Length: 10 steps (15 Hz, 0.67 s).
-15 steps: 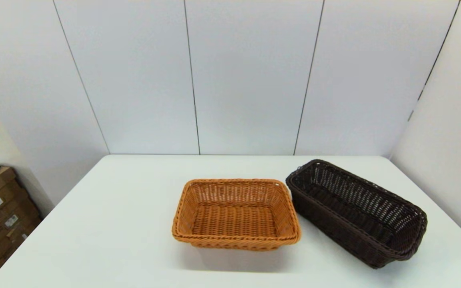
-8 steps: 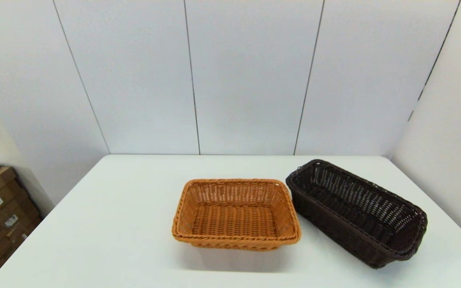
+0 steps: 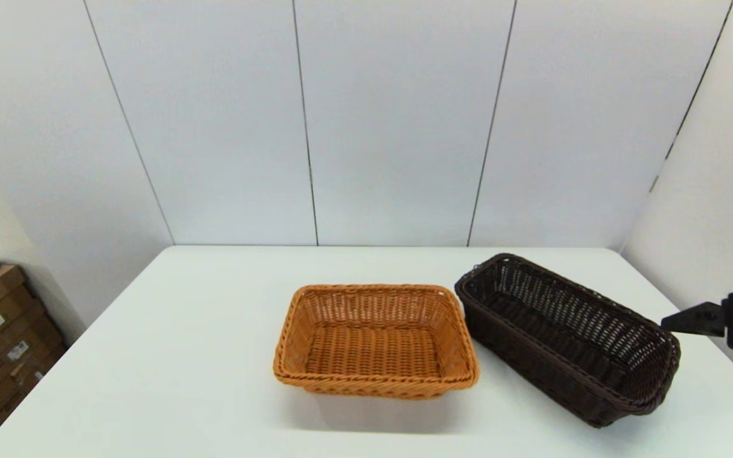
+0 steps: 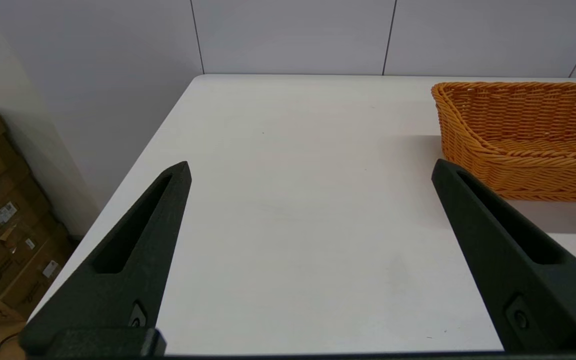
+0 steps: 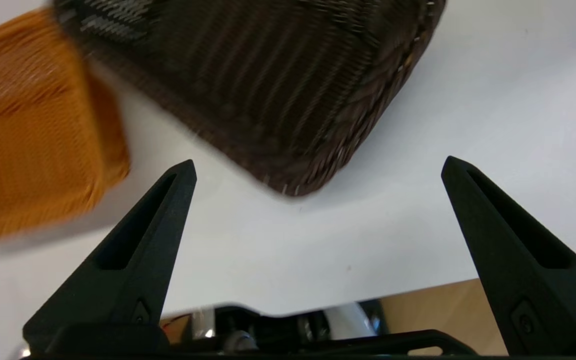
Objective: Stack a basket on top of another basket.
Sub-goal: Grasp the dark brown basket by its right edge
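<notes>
My right gripper (image 5: 318,167) hangs spread wide above the near end of the dark brown woven wicker basket (image 3: 567,337); it sits on the white desk (image 3: 182,356), just beside the orange-tan woven wicker basket (image 3: 374,340); my left gripper (image 4: 310,172) is likewise spread.

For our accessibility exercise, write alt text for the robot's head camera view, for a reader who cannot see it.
Two empty wicker baskets sit side by side on a white table: an orange-tan basket in the middle and a longer dark brown basket angled to its right. Part of the right pincer enters from the right edge beside the dark basket.
</notes>
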Each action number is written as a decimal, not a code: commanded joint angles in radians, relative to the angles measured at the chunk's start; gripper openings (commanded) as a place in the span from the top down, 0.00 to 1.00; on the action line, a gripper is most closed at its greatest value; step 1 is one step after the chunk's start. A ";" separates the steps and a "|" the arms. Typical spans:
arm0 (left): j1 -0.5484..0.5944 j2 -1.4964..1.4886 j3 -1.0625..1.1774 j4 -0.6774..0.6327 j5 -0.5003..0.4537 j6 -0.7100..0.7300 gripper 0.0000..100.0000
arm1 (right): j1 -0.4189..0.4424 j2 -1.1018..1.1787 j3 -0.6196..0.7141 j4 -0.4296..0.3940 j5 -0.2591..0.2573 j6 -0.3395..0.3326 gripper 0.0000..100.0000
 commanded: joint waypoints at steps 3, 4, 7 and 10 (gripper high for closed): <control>0.000 0.000 0.000 0.000 0.000 -0.001 0.00 | -0.047 0.390 -0.078 -0.003 -0.077 0.158 0.00; 0.000 0.000 0.000 0.001 0.000 -0.001 0.00 | -0.047 0.418 -0.075 -0.003 -0.074 0.169 0.00; 0.000 0.000 0.000 0.000 0.000 0.001 0.00 | -0.045 0.464 -0.052 -0.005 -0.072 0.209 0.00; 0.000 0.000 0.000 0.001 0.000 0.001 0.00 | -0.035 0.467 0.013 -0.075 -0.068 0.212 0.00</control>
